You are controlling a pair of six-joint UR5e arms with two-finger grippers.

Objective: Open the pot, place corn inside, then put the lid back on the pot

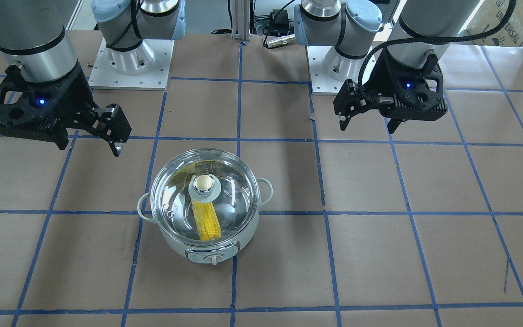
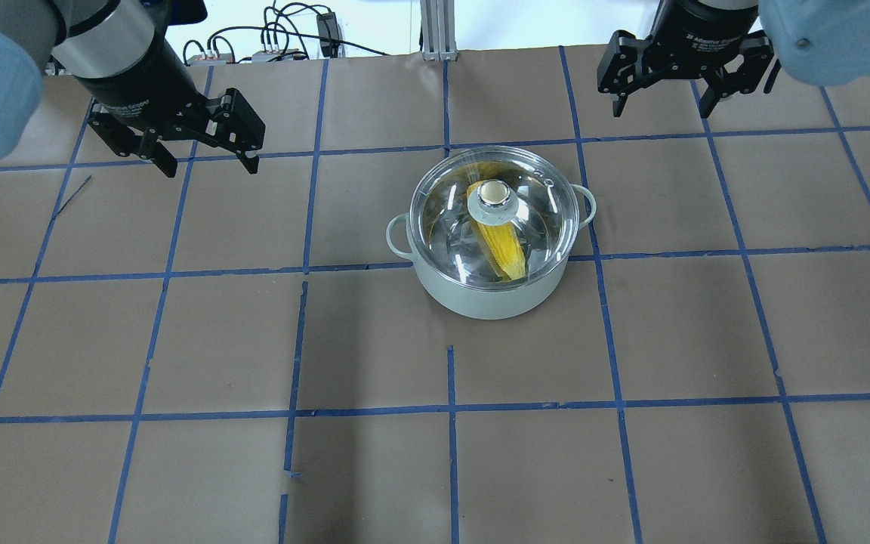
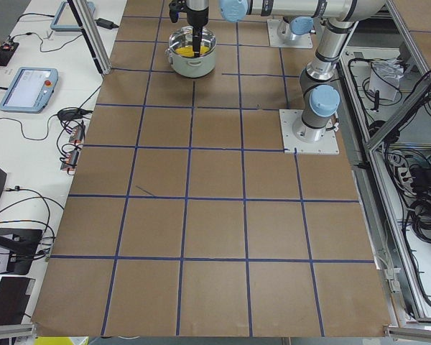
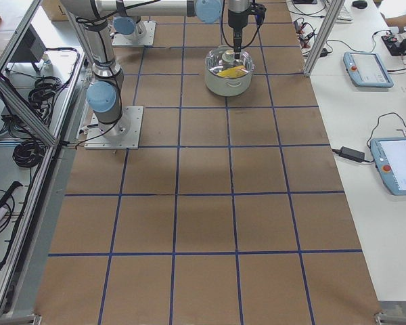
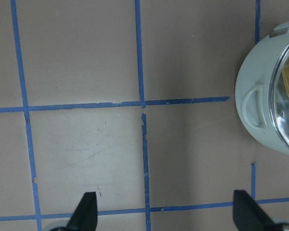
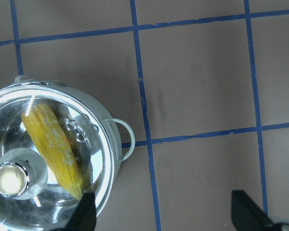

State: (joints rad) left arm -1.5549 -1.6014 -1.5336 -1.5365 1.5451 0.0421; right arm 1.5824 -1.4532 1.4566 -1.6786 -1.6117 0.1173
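The pale mint pot (image 1: 211,247) stands on the table between the two arms, control knob facing away from the robot. The clear glass lid (image 1: 232,190) with its beige knob (image 1: 204,182) sits closed on the pot. The yellow corn (image 1: 207,223) lies inside, seen through the glass. In the overhead view the pot (image 2: 480,298), lid (image 2: 544,215) and corn (image 2: 503,249) show the same. My left gripper (image 2: 212,170) is open and empty, well to the pot's left. My right gripper (image 2: 660,113) is open and empty, to the pot's right. The right wrist view shows the corn (image 6: 53,144) under the lid (image 6: 86,159).
The table is brown paper with a blue tape grid (image 2: 450,408). The arm base plates (image 1: 130,75) stand at the robot's side of the table. Aluminium frame posts (image 4: 318,34) and side tables with tablets (image 4: 367,68) border the table's far edge.
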